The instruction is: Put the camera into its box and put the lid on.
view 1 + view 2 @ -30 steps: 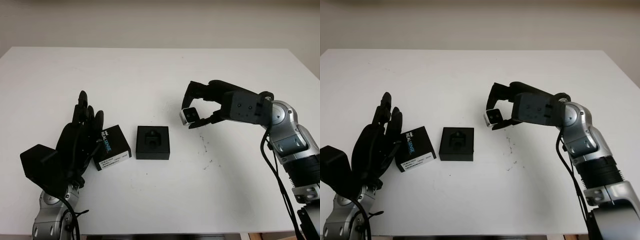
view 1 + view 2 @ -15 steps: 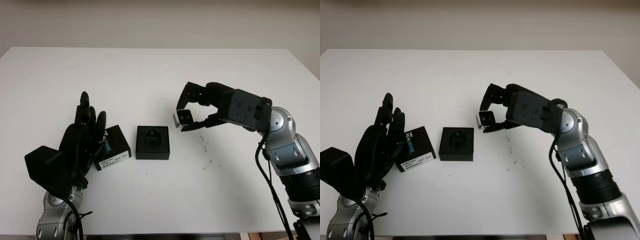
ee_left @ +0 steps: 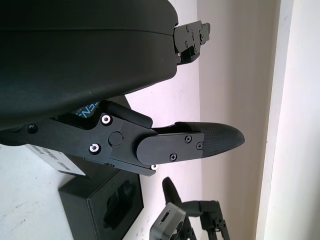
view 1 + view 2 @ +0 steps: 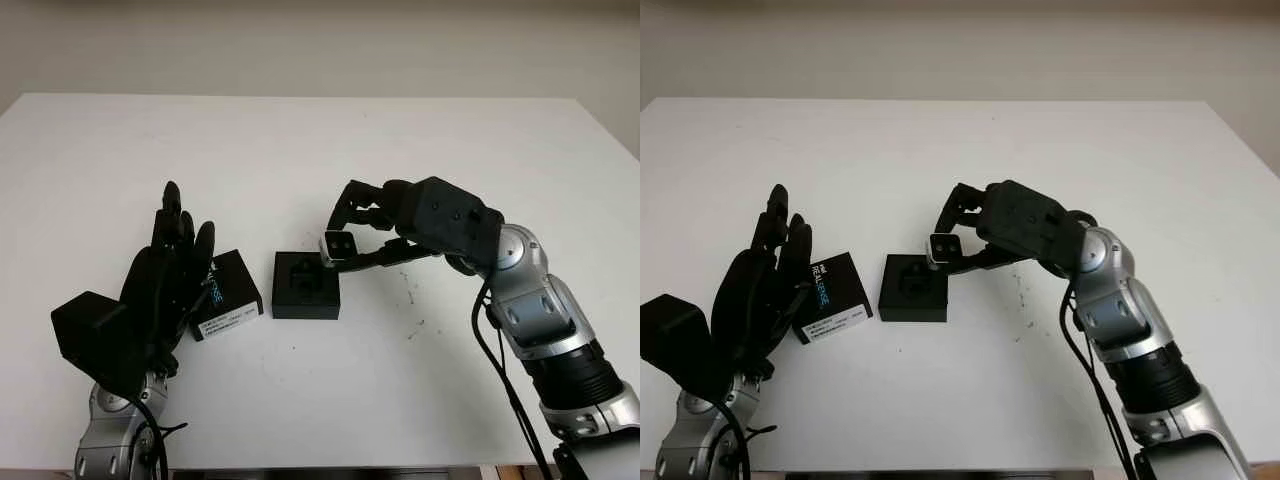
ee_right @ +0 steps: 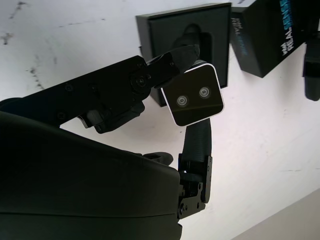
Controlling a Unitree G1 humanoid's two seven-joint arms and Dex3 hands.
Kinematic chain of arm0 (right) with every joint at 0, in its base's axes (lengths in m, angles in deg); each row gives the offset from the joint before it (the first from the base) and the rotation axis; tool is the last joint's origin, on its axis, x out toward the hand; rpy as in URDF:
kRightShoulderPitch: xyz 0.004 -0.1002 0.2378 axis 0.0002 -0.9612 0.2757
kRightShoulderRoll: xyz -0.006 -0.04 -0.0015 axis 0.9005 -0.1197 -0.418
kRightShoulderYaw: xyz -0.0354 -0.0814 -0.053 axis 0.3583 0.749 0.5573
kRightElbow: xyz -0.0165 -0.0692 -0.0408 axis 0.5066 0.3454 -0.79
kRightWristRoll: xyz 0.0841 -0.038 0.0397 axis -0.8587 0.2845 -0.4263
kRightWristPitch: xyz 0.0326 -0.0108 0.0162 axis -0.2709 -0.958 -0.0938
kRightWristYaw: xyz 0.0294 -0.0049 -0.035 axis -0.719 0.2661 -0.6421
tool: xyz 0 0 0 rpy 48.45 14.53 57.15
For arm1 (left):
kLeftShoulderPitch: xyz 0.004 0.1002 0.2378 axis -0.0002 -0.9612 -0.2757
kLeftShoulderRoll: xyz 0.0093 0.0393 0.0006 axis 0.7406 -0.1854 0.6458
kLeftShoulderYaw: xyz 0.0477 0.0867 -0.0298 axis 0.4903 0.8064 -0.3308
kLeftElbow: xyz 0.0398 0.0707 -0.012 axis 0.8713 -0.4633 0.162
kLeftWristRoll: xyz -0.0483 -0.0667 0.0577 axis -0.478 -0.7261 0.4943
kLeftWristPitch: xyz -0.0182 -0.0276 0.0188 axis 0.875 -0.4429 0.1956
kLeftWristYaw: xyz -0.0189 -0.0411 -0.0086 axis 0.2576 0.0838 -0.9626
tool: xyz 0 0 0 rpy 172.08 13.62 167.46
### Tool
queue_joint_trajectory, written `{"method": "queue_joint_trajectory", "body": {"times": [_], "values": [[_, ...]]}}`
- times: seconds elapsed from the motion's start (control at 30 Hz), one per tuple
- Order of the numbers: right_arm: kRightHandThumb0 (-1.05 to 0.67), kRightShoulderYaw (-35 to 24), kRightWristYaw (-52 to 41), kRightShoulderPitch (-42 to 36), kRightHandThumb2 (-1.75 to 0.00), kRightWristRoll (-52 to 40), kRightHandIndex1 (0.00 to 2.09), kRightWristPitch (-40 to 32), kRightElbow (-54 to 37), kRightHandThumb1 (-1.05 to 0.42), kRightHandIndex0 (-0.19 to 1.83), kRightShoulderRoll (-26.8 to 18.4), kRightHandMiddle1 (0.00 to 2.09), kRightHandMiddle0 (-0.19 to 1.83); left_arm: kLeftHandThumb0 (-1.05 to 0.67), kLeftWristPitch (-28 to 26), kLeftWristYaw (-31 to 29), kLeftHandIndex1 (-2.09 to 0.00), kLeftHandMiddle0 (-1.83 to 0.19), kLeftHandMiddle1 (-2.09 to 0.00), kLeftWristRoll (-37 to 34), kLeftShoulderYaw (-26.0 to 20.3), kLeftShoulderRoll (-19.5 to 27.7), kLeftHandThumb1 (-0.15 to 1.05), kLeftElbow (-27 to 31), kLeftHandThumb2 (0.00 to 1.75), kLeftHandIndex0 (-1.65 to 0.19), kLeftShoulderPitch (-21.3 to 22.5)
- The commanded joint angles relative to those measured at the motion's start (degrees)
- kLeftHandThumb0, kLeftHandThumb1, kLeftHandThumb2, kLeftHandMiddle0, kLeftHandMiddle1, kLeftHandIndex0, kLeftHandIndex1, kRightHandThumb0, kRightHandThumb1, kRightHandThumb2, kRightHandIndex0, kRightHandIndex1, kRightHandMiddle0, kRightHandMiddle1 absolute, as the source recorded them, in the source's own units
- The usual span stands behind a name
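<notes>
The right robot hand (image 4: 352, 232) was clamped on the small silver-edged camera (image 4: 334, 246), holding it just above the right edge of the open black box (image 4: 305, 286) on the white desk (image 4: 300, 150). The lid (image 4: 226, 295), printed "REALSENSE" in blue and white with a white label on its side, lay beside the box. The left robot hand (image 4: 165, 270) was open, next to the lid.
</notes>
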Motion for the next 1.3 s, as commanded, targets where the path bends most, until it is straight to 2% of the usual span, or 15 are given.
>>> {"method": "queue_joint_trajectory", "body": {"times": [0.0,0.2,0.53,0.93,1.27], "values": [[-0.42,-0.03,0.42,1.68,-0.06,-0.18,0.06,-1.85,0.15,-1.03,0.31,0.88,2.05,0.11,-0.68,0.04,0.25,0.0,0.19,-0.01,0.21,0.25,-0.34,1.05,1.28,0.45,0.19,0.7],[-0.42,0.81,1.99,1.73,-0.06,0.24,0.06,-4.88,0.07,-1.04,0.31,2.89,2.07,0.1,-0.68,-0.55,1.1,0.0,0.19,-0.02,0.43,0.59,-0.46,1.05,1.69,0.45,0.19,0.62],[-0.4,0.74,4.07,-0.19,-0.05,-1.04,0.05,-5.87,-0.96,-1.03,0.29,5.33,2.03,0.12,-0.67,0.47,0.69,0.0,0.19,-0.02,0.76,0.75,-0.33,1.05,0.89,0.47,0.19,0.67],[-0.39,1.45,5.07,-2.94,-0.05,-1.54,0.06,-7.53,-3.83,-1.04,0.3,5.52,2.04,0.1,-0.67,1.0,0.2,0.0,0.19,-0.01,0.69,0.58,-0.59,1.05,0.33,0.46,0.19,0.75],[-0.39,2.11,6.44,-4.93,-0.05,-1.1,0.07,-4.47,-3.22,-1.03,0.32,5.37,2.06,0.12,-0.68,0.94,0.13,0.0,0.19,-0.01,0.94,0.56,-0.39,1.05,0.58,0.46,0.19,0.6]]}}
